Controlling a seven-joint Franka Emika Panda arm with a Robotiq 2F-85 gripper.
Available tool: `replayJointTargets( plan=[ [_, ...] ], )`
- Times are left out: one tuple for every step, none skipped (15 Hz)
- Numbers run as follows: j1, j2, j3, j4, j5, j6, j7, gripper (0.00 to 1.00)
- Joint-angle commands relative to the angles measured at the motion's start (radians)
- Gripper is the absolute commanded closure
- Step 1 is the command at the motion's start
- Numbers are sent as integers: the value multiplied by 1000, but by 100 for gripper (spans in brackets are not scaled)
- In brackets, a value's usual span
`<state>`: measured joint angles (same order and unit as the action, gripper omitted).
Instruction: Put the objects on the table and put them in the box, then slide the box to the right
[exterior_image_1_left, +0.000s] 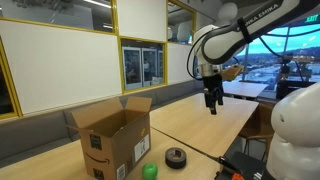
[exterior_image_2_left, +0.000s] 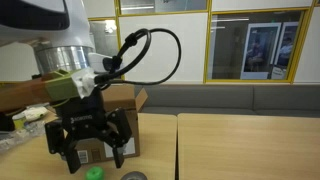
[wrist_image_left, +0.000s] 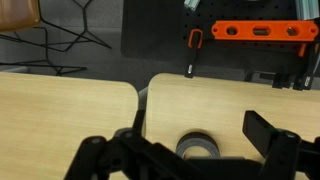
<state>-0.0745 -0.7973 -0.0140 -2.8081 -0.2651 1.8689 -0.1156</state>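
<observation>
The fingers (exterior_image_2_left: 118, 152) hang spread wide above the counter (exterior_image_1_left: 215, 125), gripping nothing. The green ball (exterior_image_1_left: 149, 171) and the black roll (exterior_image_1_left: 176, 157) lie on the counter beside the open cardboard box (exterior_image_1_left: 112, 140), the ball nearer it. In the wrist view the roll shows between the fingers

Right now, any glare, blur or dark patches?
In an exterior view, the gripper reads dark against the counter and a soft white shape crowds the right edge; in an exterior view, the gripper looms dark before the box; in the wrist view, the fingers are black silhouettes, the tape roll clear.
</observation>
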Motion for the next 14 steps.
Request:
replayJointTargets(
  plan=[
    [12,1,-11,0,-7,-5,7,0],
    [12,3,-11,-1,-7,-6,7,0],
    [12,5,-11,-1,-7,-6,7,0],
    [12,7,-11,-1,-7,-6,7,0],
    [12,8,-11,-1,-7,-6,7,0],
    [12,9,-11,-1,-7,-6,7,0],
    [12,9,-11,-1,-7,-6,7,0],
    [12,9,-11,-1,-7,-6,7,0],
    [12,9,-11,-1,-7,-6,7,0],
    [9,23,-9,4,-10,5,18,0],
    [10,42,-6,12,-7,15,28,0],
    [14,70,3,22,-4,30,43,0],
    [22,107,12,37,6,49,62,0],
    [33,159,25,59,19,72,92,0]
  ],
)
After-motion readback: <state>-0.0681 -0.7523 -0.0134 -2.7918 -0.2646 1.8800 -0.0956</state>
